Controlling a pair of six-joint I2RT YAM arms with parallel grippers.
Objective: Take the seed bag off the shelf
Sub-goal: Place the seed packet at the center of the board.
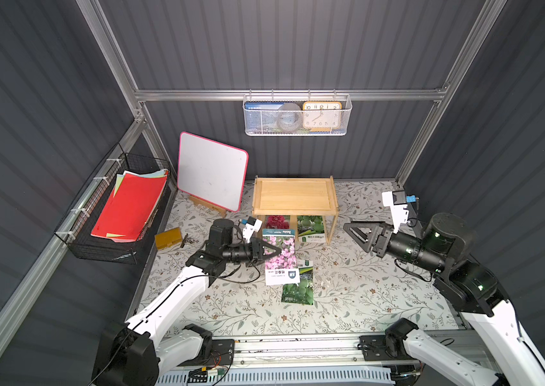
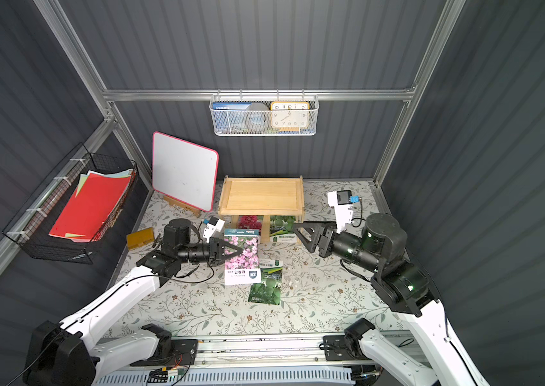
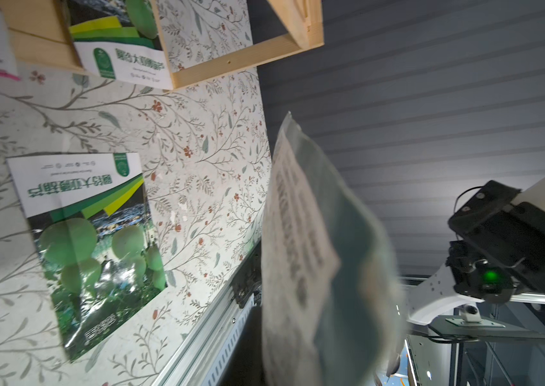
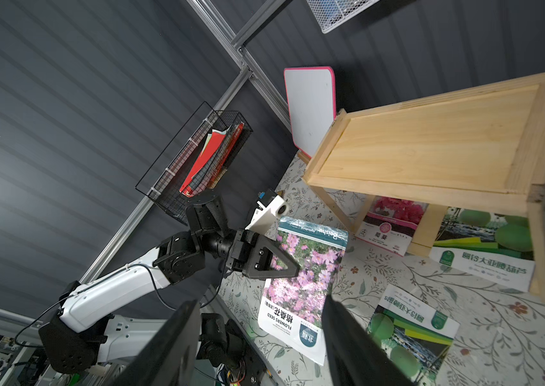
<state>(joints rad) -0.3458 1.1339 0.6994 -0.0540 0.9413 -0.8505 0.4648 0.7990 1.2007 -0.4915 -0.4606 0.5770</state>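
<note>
My left gripper (image 1: pixel 277 250) is shut on the left edge of a seed bag (image 1: pixel 281 264) printed with pink flowers, holding it in front of the shelf (image 1: pixel 294 195) and clear of it. From the left wrist the bag (image 3: pixel 311 254) is a blur that hides the jaws. The pine shelf has a bare top tier. Under it lie a red-flower packet (image 1: pixel 277 221) and a green packet (image 1: pixel 311 229). Another green packet (image 1: pixel 298 287) lies flat on the table below the held bag. My right gripper (image 1: pixel 353 230) is open and empty, right of the shelf's front leg.
A pink-rimmed whiteboard (image 1: pixel 212 170) leans left of the shelf. A black wire basket (image 1: pixel 80 230) with red papers hangs on the left wall. A white mesh basket (image 1: pixel 297 130) with a clock hangs on the back rail. A yellow block (image 1: pixel 167 238) lies near the left arm.
</note>
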